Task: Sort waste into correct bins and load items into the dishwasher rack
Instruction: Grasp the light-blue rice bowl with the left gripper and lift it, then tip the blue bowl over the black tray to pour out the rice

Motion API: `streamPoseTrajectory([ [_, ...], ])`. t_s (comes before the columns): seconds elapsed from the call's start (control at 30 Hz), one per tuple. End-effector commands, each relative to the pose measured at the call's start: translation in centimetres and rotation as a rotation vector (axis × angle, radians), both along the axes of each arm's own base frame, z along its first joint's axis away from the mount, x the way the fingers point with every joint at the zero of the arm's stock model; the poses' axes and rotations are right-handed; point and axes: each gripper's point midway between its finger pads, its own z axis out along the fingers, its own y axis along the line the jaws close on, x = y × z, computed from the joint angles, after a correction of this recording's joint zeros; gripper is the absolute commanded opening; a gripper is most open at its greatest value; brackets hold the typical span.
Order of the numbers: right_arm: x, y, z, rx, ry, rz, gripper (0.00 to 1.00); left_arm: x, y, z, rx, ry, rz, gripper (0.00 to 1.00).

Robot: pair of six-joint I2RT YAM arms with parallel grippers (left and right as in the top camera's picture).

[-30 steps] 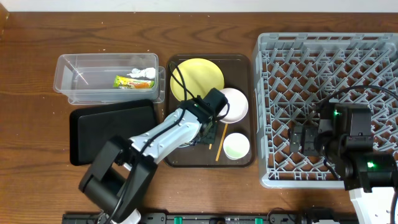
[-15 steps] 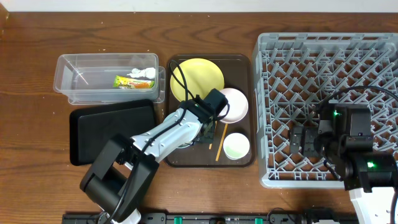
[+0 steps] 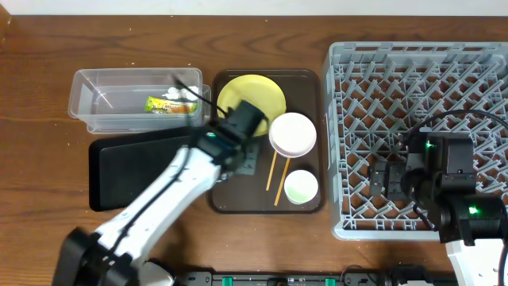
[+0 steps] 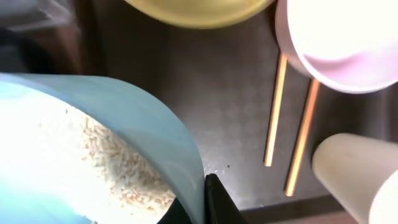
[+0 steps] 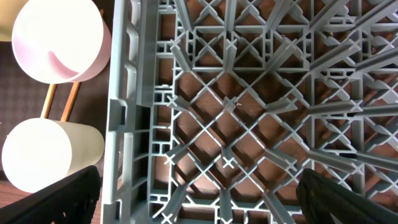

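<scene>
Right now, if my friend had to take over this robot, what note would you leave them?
Left gripper: jaws shut on the light blue bowl's rim, rice scraps inside, above the brown serving tray's left part.
Right gripper: open, holding nothing, over the dishwasher rack's left side.
Done: snack wrapper and tissue lie in the clear tub.
Left: tip the rice into a bin, probably the black tray; then that bowl, yellow plate, white bowl, cup and chopsticks go into the rack. No dishes show in it.
</scene>
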Motion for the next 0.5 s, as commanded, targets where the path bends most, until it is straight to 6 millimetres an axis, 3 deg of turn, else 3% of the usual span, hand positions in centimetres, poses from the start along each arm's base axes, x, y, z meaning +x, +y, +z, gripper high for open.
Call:
streamPoseTrajectory([
  [0.0, 0.3, -0.2, 0.7, 0.01, -0.02, -0.016, 0.99, 1.0, 1.2, 2.6, -0.139, -0.008, -0.007, 0.06],
  [0.27, 0.3, -0.2, 0.7, 0.01, -0.017, -0.016, 0.99, 2.4, 7.0, 2.4, -0.453, 0.057, 0.057, 0.06],
  [0.47, 0.2, -0.2, 0.7, 0.01, -0.016, -0.016, 0.99, 2.9, 9.5, 2.9, -0.791, 0.058, 0.078, 0.06],
])
